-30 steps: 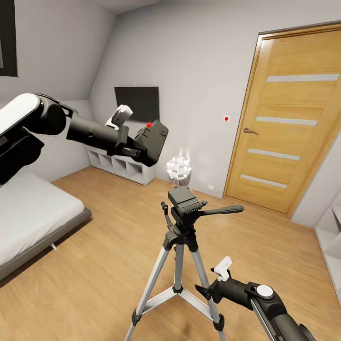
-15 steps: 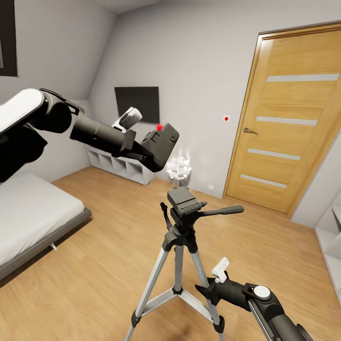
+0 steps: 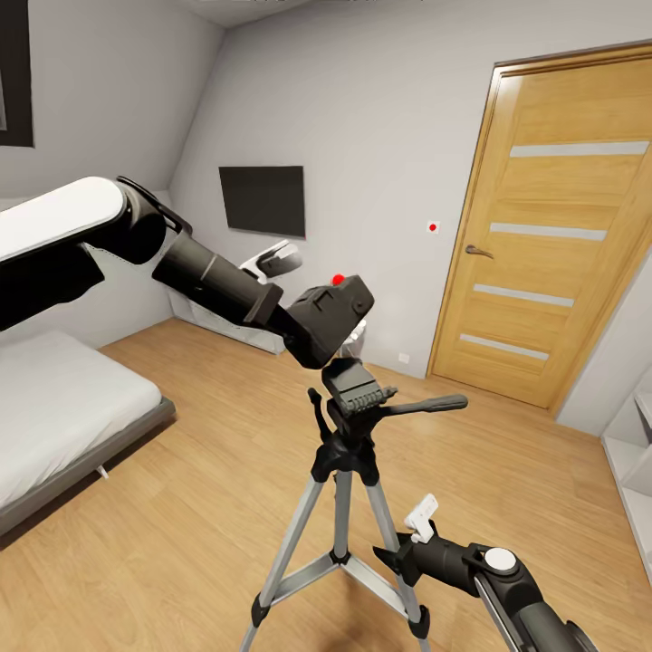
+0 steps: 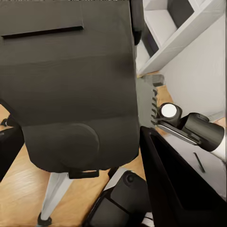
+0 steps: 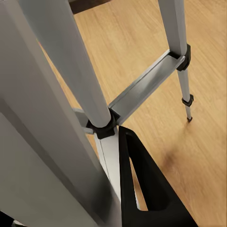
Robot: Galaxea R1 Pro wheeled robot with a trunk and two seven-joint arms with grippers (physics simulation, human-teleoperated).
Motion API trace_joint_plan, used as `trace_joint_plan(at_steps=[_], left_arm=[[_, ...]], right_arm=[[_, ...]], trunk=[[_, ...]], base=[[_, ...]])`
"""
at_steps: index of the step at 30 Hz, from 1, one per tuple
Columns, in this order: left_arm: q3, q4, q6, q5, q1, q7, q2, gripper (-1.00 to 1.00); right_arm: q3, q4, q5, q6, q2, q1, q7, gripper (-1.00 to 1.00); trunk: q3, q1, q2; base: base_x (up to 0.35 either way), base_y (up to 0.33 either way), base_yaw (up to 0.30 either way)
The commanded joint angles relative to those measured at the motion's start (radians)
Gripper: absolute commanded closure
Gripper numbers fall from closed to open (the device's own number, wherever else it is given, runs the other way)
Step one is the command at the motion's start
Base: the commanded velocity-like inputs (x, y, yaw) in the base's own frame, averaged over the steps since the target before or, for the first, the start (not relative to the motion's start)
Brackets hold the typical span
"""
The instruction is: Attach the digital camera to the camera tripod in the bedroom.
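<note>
— Head view? Left pincer (image 3: pixel 319 328) clenched on digital camera (image 3: pixel 330 312), just above camera tripod (image 3: pixel 349 426) head; right pincer (image 3: pixel 391 554) low beside a leg, grip unreadable.
— Wrists? Digital camera (image 4: pixel 71 80) looming close; tripod leg (image 5: pixel 71 71) alongside one black fingertip (image 5: pixel 146 189).

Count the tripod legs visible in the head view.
3: the camera tripod shows one leg toward the bed, one centre, one by the right gripper.
</note>
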Motion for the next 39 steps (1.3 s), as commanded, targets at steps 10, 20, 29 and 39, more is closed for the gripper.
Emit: trace_joint_plan(at_steps=[10,20,29,39], left_arm=[[-0.094,0.047,0.001,0.009,-0.09,-0.133,0.005,1.0],[-0.17,0.092,0.001,0.009,-0.168,-0.2,0.006,1.0],[-0.347,0.05,0.001,-0.028,-0.278,-0.217,-0.006,1.0],[-0.362,0.042,0.001,-0.033,-0.351,-0.308,0.002,1.0]], right_arm=[[-0.005,0.041,0.016,0.004,0.002,-0.003,0.007,1.0],[-0.007,0.044,0.016,0.003,0.002,-0.003,0.007,1.0],[-0.003,0.045,0.021,0.004,0.003,-0.003,0.006,1.0],[-0.003,0.045,0.039,0.004,0.006,-0.003,-0.002,1.0]], trunk=[[-0.002,0.001,-0.001],[-0.002,0.001,-0.001],[-0.002,0.001,-0.001],[-0.002,0.001,-0.001]], base=[[0.0,0.0,0.0],[0.0,0.0,0.0],[0.0,0.0,0.0],[0.0,0.0,0.0]])
